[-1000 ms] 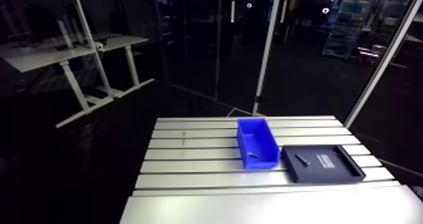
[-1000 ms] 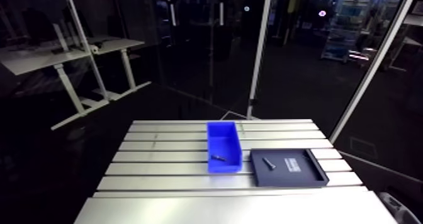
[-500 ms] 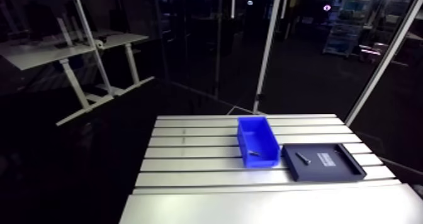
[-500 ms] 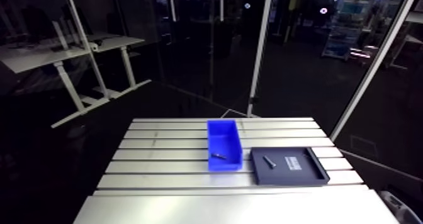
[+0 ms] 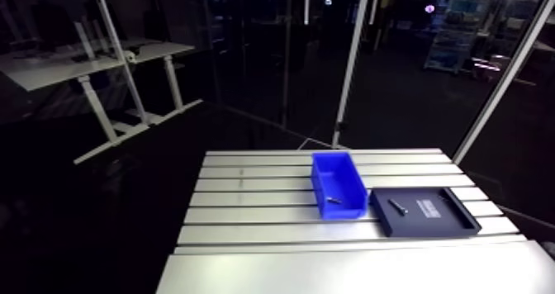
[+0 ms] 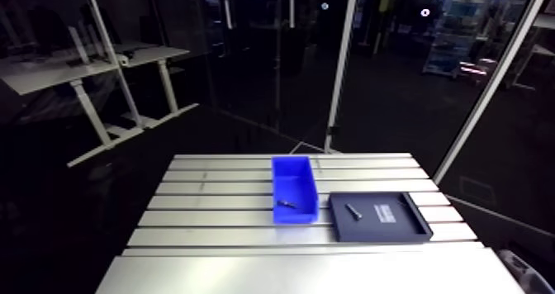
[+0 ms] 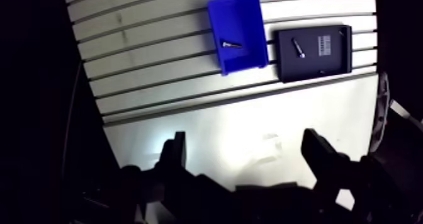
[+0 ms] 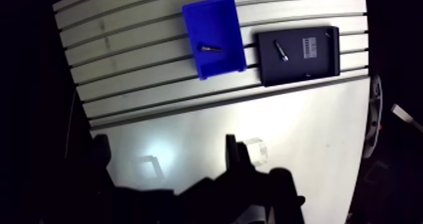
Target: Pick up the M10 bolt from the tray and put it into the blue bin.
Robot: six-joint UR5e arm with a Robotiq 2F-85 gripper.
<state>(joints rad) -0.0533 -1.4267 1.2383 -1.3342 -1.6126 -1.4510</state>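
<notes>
A blue bin [image 5: 339, 184] stands on the slotted table, and a dark bolt [image 5: 333, 201] lies inside it near its front wall. Right beside the bin sits a flat black tray [image 5: 429, 217] with another bolt [image 5: 398, 206] on its left part. In the wrist view my gripper [image 7: 245, 152] hangs high above the table's smooth front plate, far from the bin [image 7: 239, 25] and the tray [image 7: 315, 64]. Its two dark fingers [image 7: 173, 154] stand wide apart with nothing between them. The arm view does not show the gripper.
The slotted aluminium table [image 5: 248, 202] ends in a smooth plate [image 5: 347, 272] at the near side. A white label [image 7: 324, 44] marks the tray's floor. Dark floor lies beyond every table edge.
The arm view has shifted very slightly, so the camera moved a little. Bin, tray and both bolts lie where they were.
</notes>
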